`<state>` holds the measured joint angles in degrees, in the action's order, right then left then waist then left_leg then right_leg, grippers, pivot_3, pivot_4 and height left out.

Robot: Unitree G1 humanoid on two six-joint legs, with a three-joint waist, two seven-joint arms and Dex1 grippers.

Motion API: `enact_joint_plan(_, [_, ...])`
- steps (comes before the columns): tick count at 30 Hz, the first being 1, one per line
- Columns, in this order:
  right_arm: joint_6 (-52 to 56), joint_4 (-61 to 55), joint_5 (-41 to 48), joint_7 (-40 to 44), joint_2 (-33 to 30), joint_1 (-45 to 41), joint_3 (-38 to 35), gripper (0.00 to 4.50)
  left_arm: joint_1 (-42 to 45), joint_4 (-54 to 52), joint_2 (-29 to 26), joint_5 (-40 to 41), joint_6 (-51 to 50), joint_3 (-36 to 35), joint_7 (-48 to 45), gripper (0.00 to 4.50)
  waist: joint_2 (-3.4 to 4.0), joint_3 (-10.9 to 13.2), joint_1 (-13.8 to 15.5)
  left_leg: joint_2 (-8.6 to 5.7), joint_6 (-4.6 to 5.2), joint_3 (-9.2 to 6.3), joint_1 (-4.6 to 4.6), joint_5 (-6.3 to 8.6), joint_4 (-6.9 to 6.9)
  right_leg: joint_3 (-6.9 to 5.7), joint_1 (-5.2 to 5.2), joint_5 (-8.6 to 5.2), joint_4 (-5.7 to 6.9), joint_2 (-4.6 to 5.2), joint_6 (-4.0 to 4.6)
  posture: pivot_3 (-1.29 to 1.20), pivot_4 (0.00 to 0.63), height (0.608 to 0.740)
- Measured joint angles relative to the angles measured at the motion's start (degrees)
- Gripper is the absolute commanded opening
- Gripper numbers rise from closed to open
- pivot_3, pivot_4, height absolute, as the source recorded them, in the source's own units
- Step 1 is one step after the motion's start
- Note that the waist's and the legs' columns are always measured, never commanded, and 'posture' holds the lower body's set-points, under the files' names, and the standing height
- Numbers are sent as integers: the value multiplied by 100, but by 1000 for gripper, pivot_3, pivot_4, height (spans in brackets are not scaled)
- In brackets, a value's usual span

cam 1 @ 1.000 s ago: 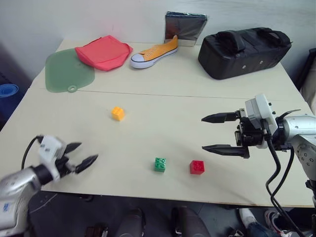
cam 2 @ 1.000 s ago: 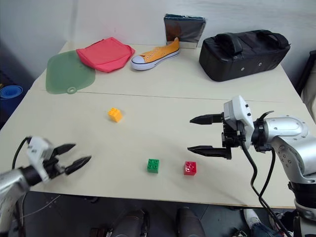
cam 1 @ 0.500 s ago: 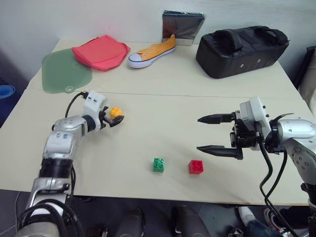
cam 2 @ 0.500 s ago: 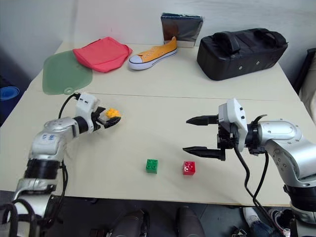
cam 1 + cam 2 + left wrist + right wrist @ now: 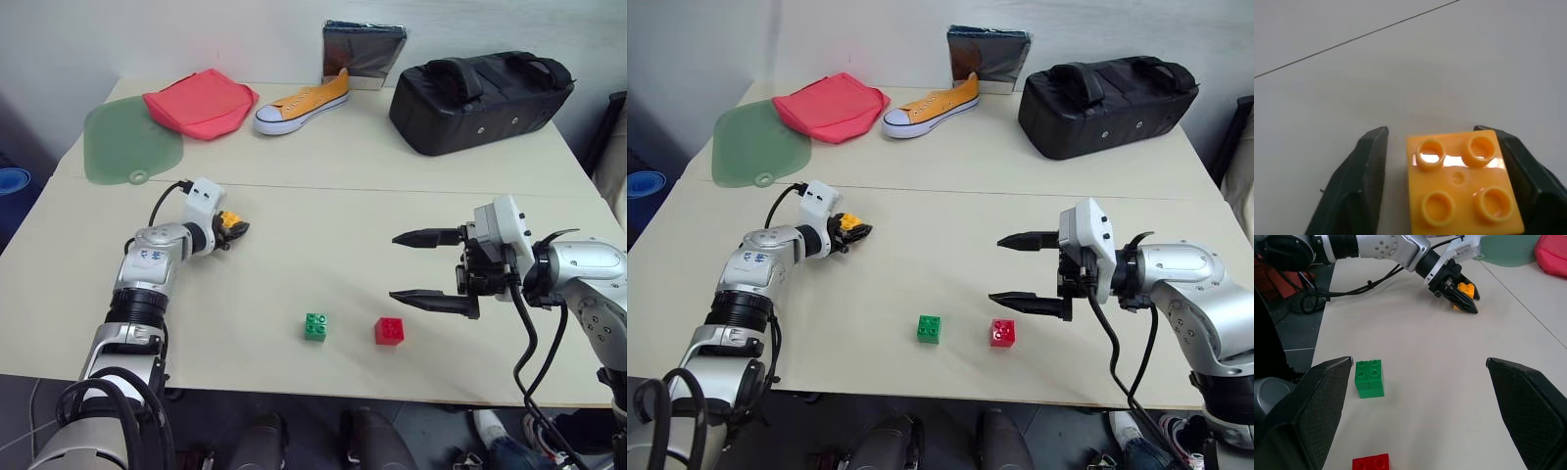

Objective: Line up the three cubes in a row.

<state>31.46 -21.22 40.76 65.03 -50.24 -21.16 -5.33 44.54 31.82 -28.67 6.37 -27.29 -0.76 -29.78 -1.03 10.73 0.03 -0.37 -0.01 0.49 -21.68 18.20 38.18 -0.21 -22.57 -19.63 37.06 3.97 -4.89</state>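
The yellow-orange cube (image 5: 1463, 183) sits between the narrowed left pincer's (image 5: 233, 230) fingers, one touching.

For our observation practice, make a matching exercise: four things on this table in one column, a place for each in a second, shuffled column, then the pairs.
1. yellow-orange cube
2. green cube
3. orange sneaker
4. black bag

A. far right corner of the table
B. between the left tool's fingers
C. beside the red cube
D. next to the pink cloth

Pairs: 1-B, 2-C, 3-D, 4-A
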Motion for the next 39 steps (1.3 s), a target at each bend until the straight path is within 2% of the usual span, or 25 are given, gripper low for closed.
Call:
enact_joint_plan(1, [0, -5, 0, -5, 0, 6, 0, 4500, 3, 8, -19, -8, -2, 0, -24, 1571, 0, 0, -1, 0, 0, 0, 0, 0, 0, 0, 0, 0, 0, 0, 0, 0, 150, 740])
enact_joint_plan(8, [-1, -13, 1, -43, 0, 9, 0, 4500, -25, -27, -88, 1, 45, -2, -255, 1556, 0, 0, -6, 0, 0, 0, 0, 0, 0, 0, -1, 0, 1, 0, 0, 0, 150, 740])
enact_joint_plan(11, [-7, -35, -8, -14, -10, 36, -3, 4500, -334, -753, -329, 204, 371, 101, -1174, 1556, 0, 0, -9, 1, -3, -1, -3, -1, -3, 0, -2, 0, 3, 0, 0, 0, 150, 740])
enact_joint_plan(14, [-144, -107, -138, 196, -139, 247, 11, 4500, -960, -1961, -866, 550, 1081, 234, -2513, 1556, 0, 0, -25, 2, -4, -3, -4, -1, -8, 0, 0, 0, -15, 0, 0, 0, 150, 740])
enact_joint_plan(19, [-163, -118, -182, 323, -166, 289, 29, 4500, -1811, -2936, -1519, 1217, 980, 263, -3979, 1556, 1, 0, -43, 4, -4, -4, 7, -3, -7, 6, 6, -2, -5, 1, 4, 0, 150, 740])
enact_joint_plan(22, [-144, -118, -177, 380, -179, 278, 27, 4500, -2018, -3112, -1880, 1283, 1044, 394, -4596, 1556, 1, 0, -28, 4, 1, -8, 10, -1, -12, 3, 8, -4, -4, 4, 8, 0, 150, 740])
enact_joint_plan(24, [-144, -119, -178, 414, -179, 268, 27, 4500, -2016, -3104, -1946, 1221, 1218, 466, -4776, 1556, 1, 0, -2, 3, 28, -12, 10, 14, -11, -2, 12, -4, -8, 10, 8, 0, 150, 740])
enact_joint_plan(33, [-97, -159, -178, 413, -250, 371, 26, 4500, -2034, -3034, -1921, 1125, 1595, 685, -5160, 1556, 1, 0, -34, 1, 28, -9, 3, 15, -11, -2, 8, -4, -13, 9, 7, 0, 150, 740])
enact_joint_plan(39, [-29, -223, -159, 410, -317, 382, -11, 4500, -2279, -2911, -2090, 822, 1928, 830, -5225, 1556, 1, 0, -27, 2, 37, -10, 5, 19, -11, -2, 8, -4, -9, 10, 7, 0, 150, 740])
